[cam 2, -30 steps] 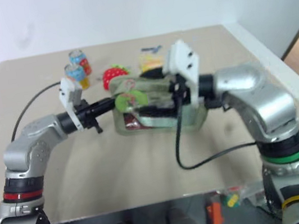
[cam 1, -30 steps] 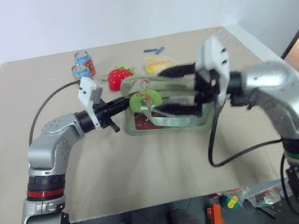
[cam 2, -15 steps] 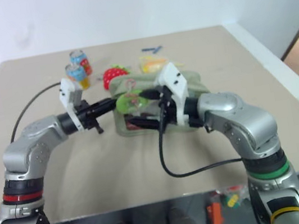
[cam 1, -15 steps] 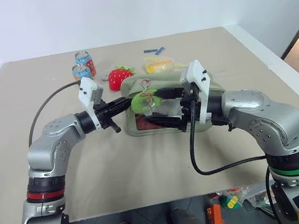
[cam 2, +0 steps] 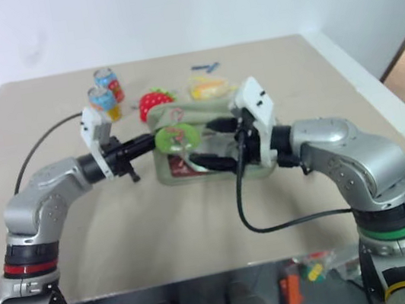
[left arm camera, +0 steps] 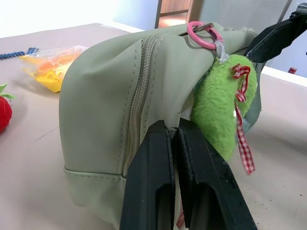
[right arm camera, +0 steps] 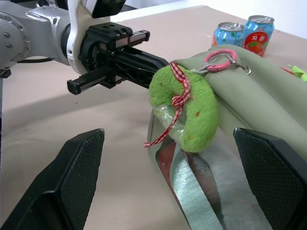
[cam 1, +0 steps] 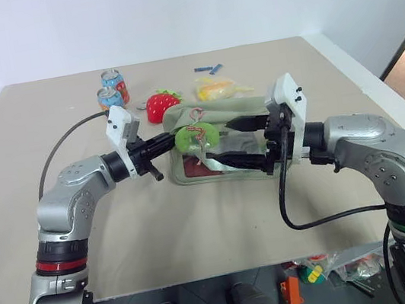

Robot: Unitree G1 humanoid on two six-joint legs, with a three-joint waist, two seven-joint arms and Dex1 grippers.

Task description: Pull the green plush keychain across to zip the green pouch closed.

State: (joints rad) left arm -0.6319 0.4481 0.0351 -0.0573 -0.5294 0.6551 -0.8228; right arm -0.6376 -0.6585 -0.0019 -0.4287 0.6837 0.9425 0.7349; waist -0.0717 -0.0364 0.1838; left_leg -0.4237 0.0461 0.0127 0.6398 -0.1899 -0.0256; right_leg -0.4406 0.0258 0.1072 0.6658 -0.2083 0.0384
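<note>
The green pouch (cam 1: 221, 110) lies on the table, its zipper (left arm camera: 139, 91) running over the top. At the pouch's left end the green plush keychain (cam 1: 195, 137) hangs from a pink ring (left arm camera: 202, 36) with a red checked string. My left gripper (cam 1: 170, 140) is shut on the pouch's fabric edge just beside the plush. Level and open wide, my right gripper (cam 1: 236, 143) faces the keychain (right arm camera: 189, 110) from the pouch's right side, a short way off. Its fingers (right arm camera: 79, 163) hold nothing.
Two drink cans (cam 1: 111, 89) stand behind the left arm. A red plush strawberry (cam 1: 162, 104), a yellow snack bag (cam 1: 215, 87) and a small blue item (cam 1: 208, 68) lie behind the pouch. A black cable (cam 1: 62, 143) arcs over the table's left.
My right wrist has rolled and the open gripper has sunk a little; it reached toward the keychain, then drew back to the right. The left gripper and pouch have stayed still.
</note>
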